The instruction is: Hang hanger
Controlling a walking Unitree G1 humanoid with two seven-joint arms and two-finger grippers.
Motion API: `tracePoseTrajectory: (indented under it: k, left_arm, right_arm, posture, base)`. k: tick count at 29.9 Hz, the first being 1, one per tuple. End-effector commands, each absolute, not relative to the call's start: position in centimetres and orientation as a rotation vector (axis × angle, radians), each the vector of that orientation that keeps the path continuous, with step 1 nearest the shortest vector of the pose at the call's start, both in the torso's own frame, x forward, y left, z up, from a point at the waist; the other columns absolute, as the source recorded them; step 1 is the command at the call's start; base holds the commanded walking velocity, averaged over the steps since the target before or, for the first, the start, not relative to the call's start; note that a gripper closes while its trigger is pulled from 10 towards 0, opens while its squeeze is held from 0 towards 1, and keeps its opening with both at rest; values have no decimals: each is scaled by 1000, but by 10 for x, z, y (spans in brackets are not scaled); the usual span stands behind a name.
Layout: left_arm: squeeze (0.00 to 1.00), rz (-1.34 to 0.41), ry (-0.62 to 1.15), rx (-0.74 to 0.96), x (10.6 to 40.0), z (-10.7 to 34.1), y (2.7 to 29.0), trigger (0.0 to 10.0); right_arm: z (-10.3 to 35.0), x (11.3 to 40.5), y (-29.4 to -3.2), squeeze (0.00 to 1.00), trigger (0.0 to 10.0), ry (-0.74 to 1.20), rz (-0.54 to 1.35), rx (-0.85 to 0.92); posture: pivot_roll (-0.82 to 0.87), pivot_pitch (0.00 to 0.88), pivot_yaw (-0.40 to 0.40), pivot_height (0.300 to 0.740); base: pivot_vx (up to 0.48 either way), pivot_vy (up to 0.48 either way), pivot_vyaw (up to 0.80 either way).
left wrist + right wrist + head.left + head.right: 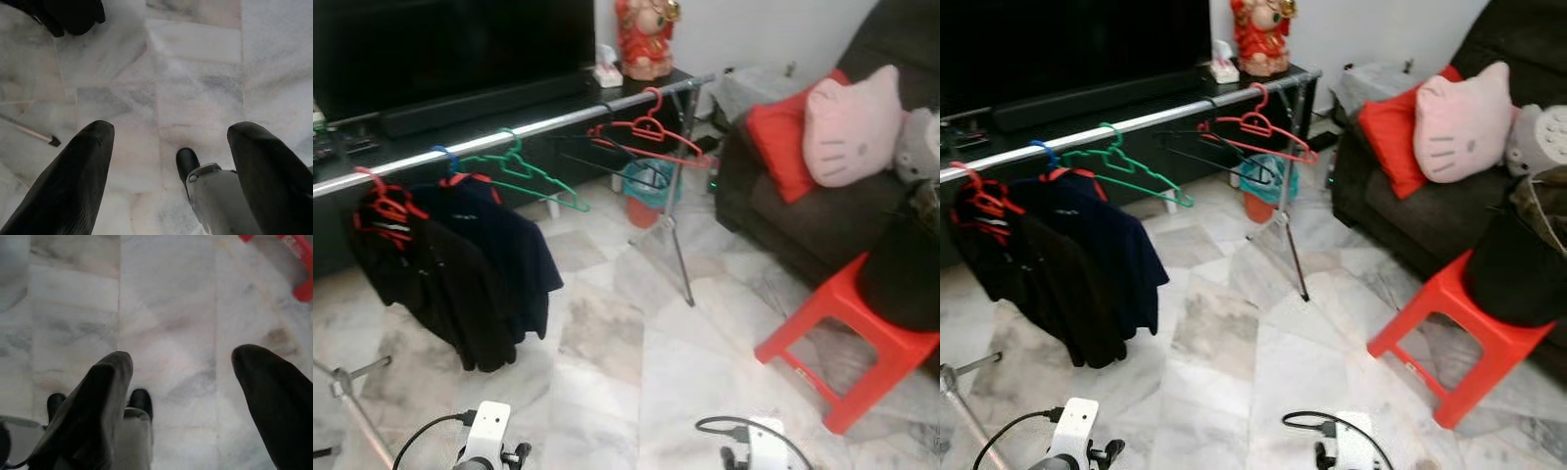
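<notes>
Both end effectors, left (168, 171) and right (195, 401), hang spread, empty, well apart from the red hanger (646, 129).

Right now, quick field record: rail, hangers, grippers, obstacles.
rail: silver clothes rail, running across in front of the TV unit
hangers: green hanger and red hanger empty on the rail
clothes: dark jackets hung at the rail's left
left gripper: open, empty, over floor
right gripper: open, empty, over floor
obstacles: red stool on the right
</notes>
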State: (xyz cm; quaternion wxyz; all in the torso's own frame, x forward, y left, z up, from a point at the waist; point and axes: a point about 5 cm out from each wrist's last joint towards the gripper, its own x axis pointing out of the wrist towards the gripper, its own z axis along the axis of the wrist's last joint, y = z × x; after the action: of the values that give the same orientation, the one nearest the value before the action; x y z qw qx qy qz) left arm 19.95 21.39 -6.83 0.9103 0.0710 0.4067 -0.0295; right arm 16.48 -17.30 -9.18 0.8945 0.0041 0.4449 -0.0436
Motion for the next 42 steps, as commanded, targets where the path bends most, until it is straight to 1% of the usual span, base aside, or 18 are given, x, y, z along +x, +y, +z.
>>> tracePoseTrajectory:
  k: [1, 6, 8, 12, 15, 20, 22, 25, 26, 28, 29, 30, 31, 32, 34, 37, 39, 42]
  left_arm:
    - [0, -63, 849, 155, 196, -70, 216, 10000]
    - [0, -70, 850, 165, 196, -70, 215, 10000]
    - [0, -78, 844, 183, 197, -69, 215, 10000]
    - [0, -78, 844, 193, 197, -69, 215, 10000]
    - [0, -65, 847, 179, 196, -70, 215, 10000]
    - [0, -66, 849, 179, 196, -70, 216, 10000]
    - [0, -64, 849, 178, 196, -70, 216, 10000]
    - [0, -62, 849, 177, 196, -70, 216, 10000]
    - [0, -61, 848, 176, 196, -70, 216, 10000]
    - [0, -61, 848, 175, 196, -70, 216, 10000]
    - [0, -60, 849, 176, 196, -70, 216, 10000]
    - [0, -60, 850, 174, 195, -70, 216, 10000]
    - [0, -60, 850, 174, 195, -70, 216, 10000]
    - [0, -58, 848, 173, 195, -70, 216, 10000]
    - [0, -56, 845, 170, 196, -70, 216, 10000]
    - [0, -55, 839, 165, 196, -69, 216, 10000]
    - [0, -54, 831, 156, 198, -69, 215, 10000]
    - [0, -52, 827, 150, 198, -68, 215, 10000]
  right_arm:
    - [-92, 164, -172, 0, 10000, 932, -91, -5]
    - [-93, 163, -173, 0, 10000, 934, -95, -7]
    - [-92, 163, -181, 0, 10000, 934, -104, -11]
    - [-91, 159, -199, 0, 10000, 933, -123, -17]
    - [-89, 149, -226, 0, 10000, 936, -151, -25]
    - [-89, 144, -236, 0, 10000, 939, -161, -28]
    - [-87, 148, -236, 0, 10000, 937, -161, -31]
    - [-86, 155, -231, 0, 10000, 933, -156, -36]
    - [-86, 159, -226, 0, 10000, 931, -150, -40]
    - [-86, 161, -223, 0, 10000, 931, -148, -41]
    - [-86, 163, -218, 0, 10000, 930, -143, -41]
    - [-87, 167, -204, 0, 10000, 927, -128, -40]
    - [-87, 167, -204, 0, 10000, 927, -128, -40]
    - [-89, 167, -193, 0, 10000, 928, -114, -38]
    - [-90, 167, -184, 0, 10000, 929, -105, -37]
    - [-91, 168, -171, 0, 10000, 921, -86, -43]
    - [-90, 171, -167, 0, 10000, 913, -84, -43]
    - [-89, 172, -167, 0, 10000, 907, -87, -41]
  posture:
    - [108, 0, -28, 740]
    - [108, 0, -28, 740]
    - [108, 0, -28, 740]
    - [106, 0, -27, 740]
    - [107, 0, -27, 740]
    - [107, 0, -27, 740]
    - [107, 0, -27, 740]
    - [107, 0, -29, 740]
    - [105, 0, -29, 740]
    - [105, 0, -29, 740]
    - [105, 0, -29, 740]
    - [105, 0, -29, 740]
    - [105, 0, -29, 740]
    - [101, 0, -28, 740]
    - [101, 0, -28, 740]
    - [102, 0, -28, 740]
    - [101, 0, -29, 740]
    - [101, 0, -29, 740]
  base:
    - [0, 0, -638]
    - [0, 0, -634]
    - [0, 0, -638]
    - [0, -409, -636]
    - [0, -180, -635]
    - [0, 0, -631]
    - [0, 0, -628]
    - [0, 0, -625]
    - [0, 0, -625]
    - [0, 0, -625]
    - [0, 0, -625]
    - [0, 0, -625]
    - [0, 0, -625]
    - [0, 0, -625]
    - [0, 0, -578]
    - [0, 0, 0]
    - [0, 0, 0]
    - [0, 0, 0]
